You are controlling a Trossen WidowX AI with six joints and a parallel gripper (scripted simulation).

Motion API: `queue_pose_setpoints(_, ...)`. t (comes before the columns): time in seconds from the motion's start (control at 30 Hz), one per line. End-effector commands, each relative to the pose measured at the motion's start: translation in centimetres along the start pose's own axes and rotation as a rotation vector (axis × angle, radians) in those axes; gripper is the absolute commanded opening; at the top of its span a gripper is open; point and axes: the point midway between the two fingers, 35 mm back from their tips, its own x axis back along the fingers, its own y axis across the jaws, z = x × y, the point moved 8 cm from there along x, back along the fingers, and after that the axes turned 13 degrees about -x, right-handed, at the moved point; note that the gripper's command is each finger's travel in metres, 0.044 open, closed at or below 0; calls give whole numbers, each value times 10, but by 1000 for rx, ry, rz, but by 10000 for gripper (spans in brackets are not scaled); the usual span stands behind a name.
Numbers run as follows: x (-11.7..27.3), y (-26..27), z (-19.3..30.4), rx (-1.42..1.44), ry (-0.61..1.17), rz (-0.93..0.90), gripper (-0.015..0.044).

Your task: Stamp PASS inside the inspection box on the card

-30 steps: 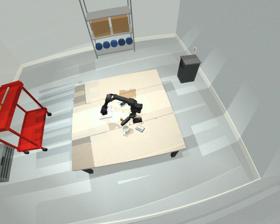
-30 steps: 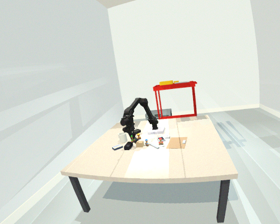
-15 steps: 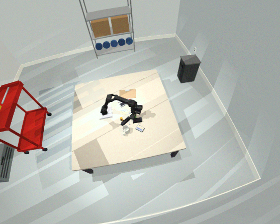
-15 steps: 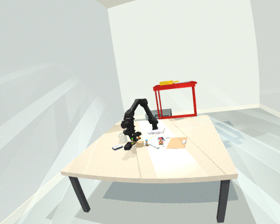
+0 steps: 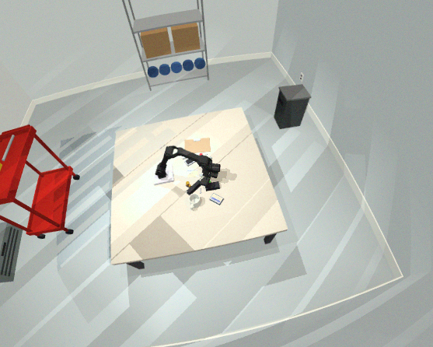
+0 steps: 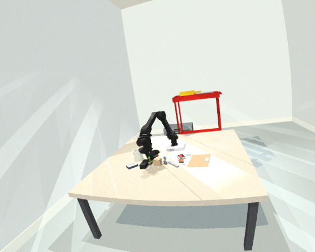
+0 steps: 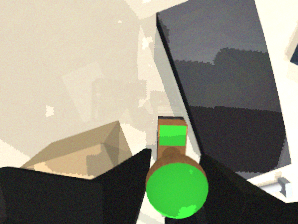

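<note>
The green-topped stamp (image 7: pixel 177 190) (image 6: pixel 149 160) has a brown body with a green patch on its foot. My gripper (image 7: pixel 175 158) (image 6: pixel 150 158) is shut on it, a finger on each side, low over the bench. The stamp is upright, between a tan block and a black block; whether its foot touches the bench is not clear. A dark pad (image 5: pixel 189 161) (image 6: pixel 181 156) lies farther back near the arm's base. The pale card area (image 5: pixel 192 173) is partly covered by the arm, and no print can be made out.
The tan block (image 7: pixel 85 155) (image 6: pixel 157 161) and black block (image 7: pixel 230 90) (image 6: pixel 143 164) flank the stamp closely. A mug (image 5: pixel 194 201) (image 6: pixel 138 155) and a blue-white case (image 5: pixel 216 198) (image 6: pixel 132 165) stand nearby. Blue-topped (image 6: pixel 165 160) and red-topped (image 6: pixel 181 160) stamps and a brown board (image 5: pixel 197 145) (image 6: pixel 198 161) are also there.
</note>
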Motion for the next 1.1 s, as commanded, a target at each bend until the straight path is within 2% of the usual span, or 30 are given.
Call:
queue_pose_setpoints(0.0, 0, 0, 0, 0, 1, 0, 184)
queue_pose_setpoints(0.1, 0, 0, 0, 0, 1, 0, 263)
queue_pose_setpoints(0.13, 0, 0, 0, 0, 1, 0, 269)
queue_pose_setpoints(0.23, 8, 0, -2, 0, 1, 0, 269)
queue_pose_setpoints(0.53, 115, -4, -5, 4, 1, -3, 269)
queue_pose_setpoints(1.07, 117, -4, -5, 4, 1, -3, 269)
